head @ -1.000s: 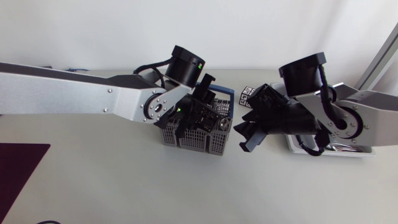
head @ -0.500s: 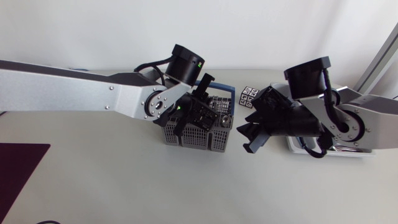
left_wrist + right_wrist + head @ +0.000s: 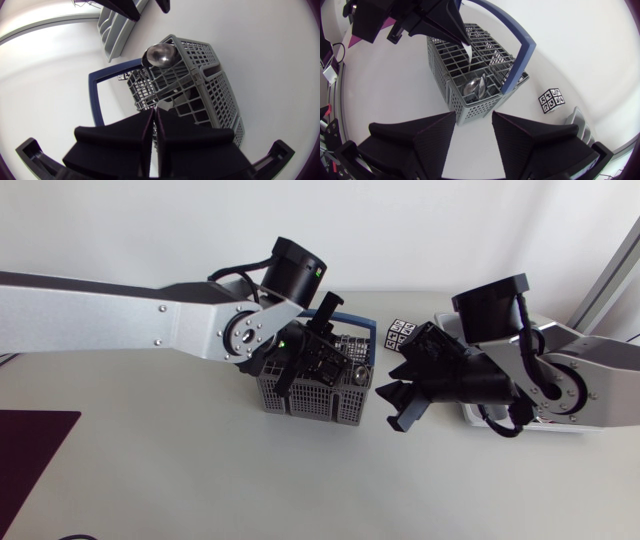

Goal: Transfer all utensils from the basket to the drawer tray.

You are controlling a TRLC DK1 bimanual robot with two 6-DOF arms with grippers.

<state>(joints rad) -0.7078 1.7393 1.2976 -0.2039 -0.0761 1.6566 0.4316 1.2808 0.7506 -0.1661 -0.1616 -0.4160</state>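
The grey wire basket (image 3: 300, 397) with a blue handle stands mid-table. My left gripper (image 3: 312, 360) hangs over it, shut on the thin pale handle of a utensil (image 3: 468, 56) that reaches down into a compartment. In the right wrist view that handle (image 3: 152, 122) shows as a strip between the closed fingers. A silver spoon (image 3: 159, 54) (image 3: 475, 86) stands in a corner compartment. My right gripper (image 3: 400, 405) (image 3: 474, 120) is open and empty, just right of the basket. The grey drawer tray (image 3: 590, 426) (image 3: 112, 25) lies at the far right, mostly hidden under my right arm.
A small black-and-white marker cube (image 3: 400, 335) (image 3: 551, 100) sits between basket and tray. A dark purple mat (image 3: 30, 450) lies at the table's left front corner.
My left arm has shifted slightly up and back over the basket, so more of the blue handle shows. The right arm has hardly moved.
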